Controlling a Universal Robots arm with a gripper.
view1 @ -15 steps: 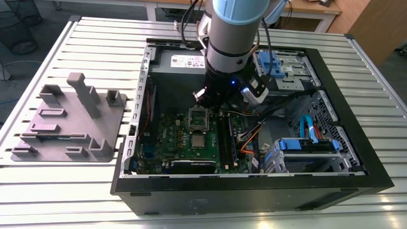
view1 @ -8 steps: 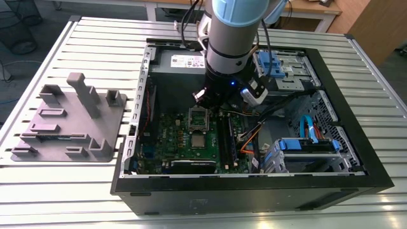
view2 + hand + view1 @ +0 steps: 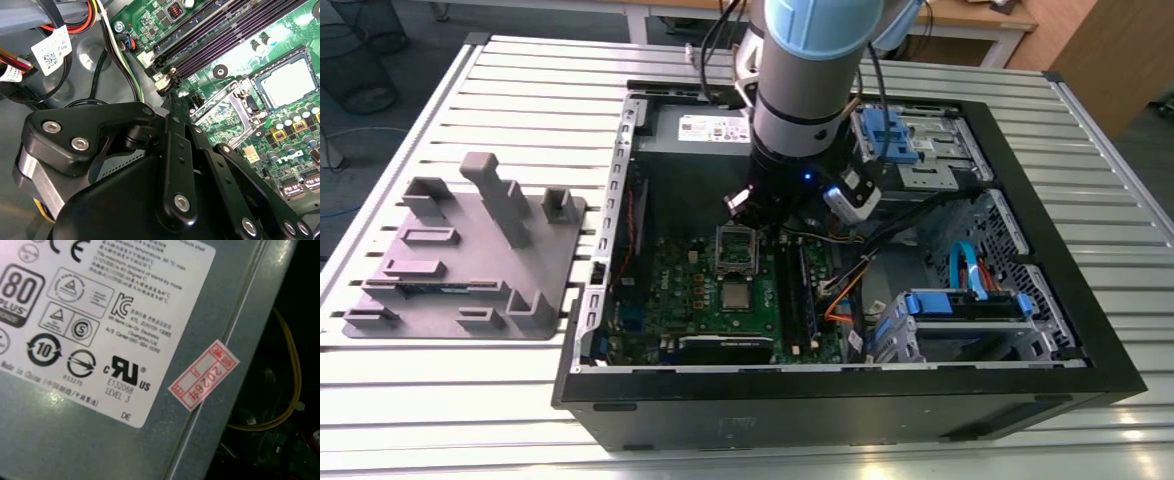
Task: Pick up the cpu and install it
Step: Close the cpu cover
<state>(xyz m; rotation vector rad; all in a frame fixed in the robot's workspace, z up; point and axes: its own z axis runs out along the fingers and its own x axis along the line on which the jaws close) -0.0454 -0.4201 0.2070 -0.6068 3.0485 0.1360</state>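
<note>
The cpu (image 3: 738,294) is a small silvery square lying flat in its socket on the green motherboard (image 3: 687,290) inside the open computer case. The dark socket frame (image 3: 738,248) stands swung open just behind it. My gripper (image 3: 758,218) hangs under the arm's wrist over that frame, a little behind the cpu and apart from it. In the second wrist view the gripper's black linkage (image 3: 175,165) fills the foreground, with the cpu (image 3: 287,82) and the open frame (image 3: 220,112) beyond it. I see nothing held.
A grey parts fixture (image 3: 467,250) with a green memory stick (image 3: 447,287) lies at the exterior view's left. The power supply (image 3: 100,340) sits at the case's back. Drive cages (image 3: 961,310), orange cables (image 3: 843,295) and case walls (image 3: 854,405) crowd the exterior view's right.
</note>
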